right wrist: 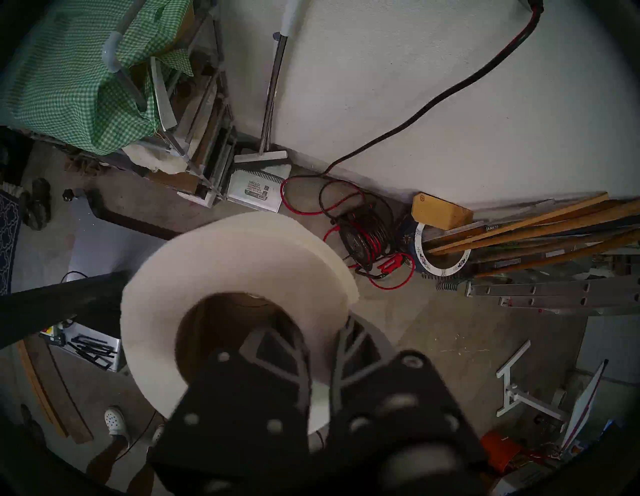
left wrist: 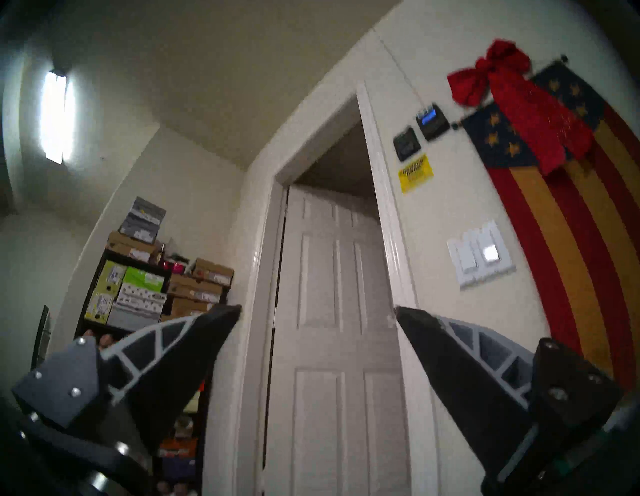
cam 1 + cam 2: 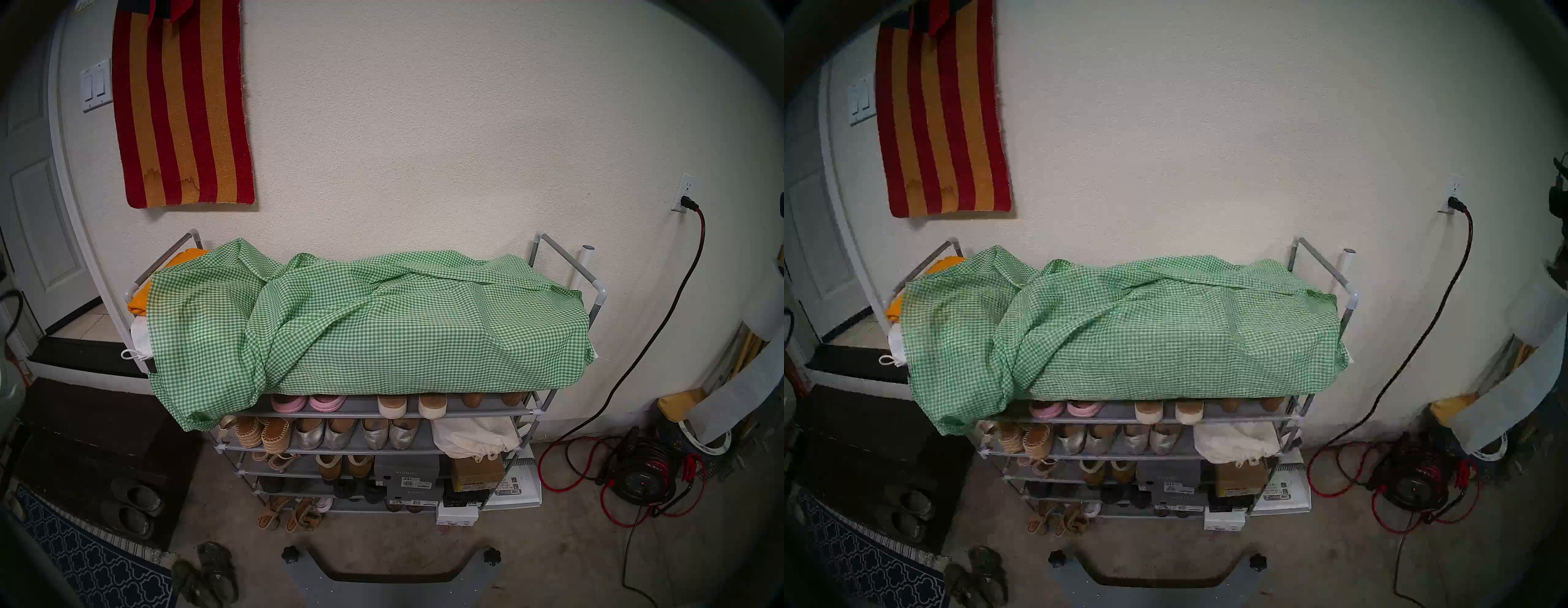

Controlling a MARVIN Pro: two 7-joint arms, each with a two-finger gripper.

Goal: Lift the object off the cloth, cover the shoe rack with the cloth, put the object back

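The green-and-white checked cloth [image 3: 382, 322] [image 3: 1144, 331] lies draped and bunched over the top tier of the shoe rack [image 3: 564, 265] [image 3: 1323, 267], hanging lower at the front left. Its right end shows in the right wrist view [image 1: 69, 79]. My right gripper [image 1: 313, 343] is shut on the white paper roll [image 1: 221, 270], one finger inside the brown core, held in the air right of the rack. The roll and its loose sheet [image 3: 734, 399] show at the head views' right edge. My left gripper [image 2: 318, 307] is open and empty, pointing at a white door.
A folded orange cloth [image 3: 142, 297] and a white drawstring bag [image 3: 140, 339] poke out at the rack's left end. A red cord reel [image 3: 645, 471], a dustpan [image 1: 258, 188] and long tool handles [image 1: 519, 239] stand right of the rack. Shoes [image 3: 208, 573] lie on the floor.
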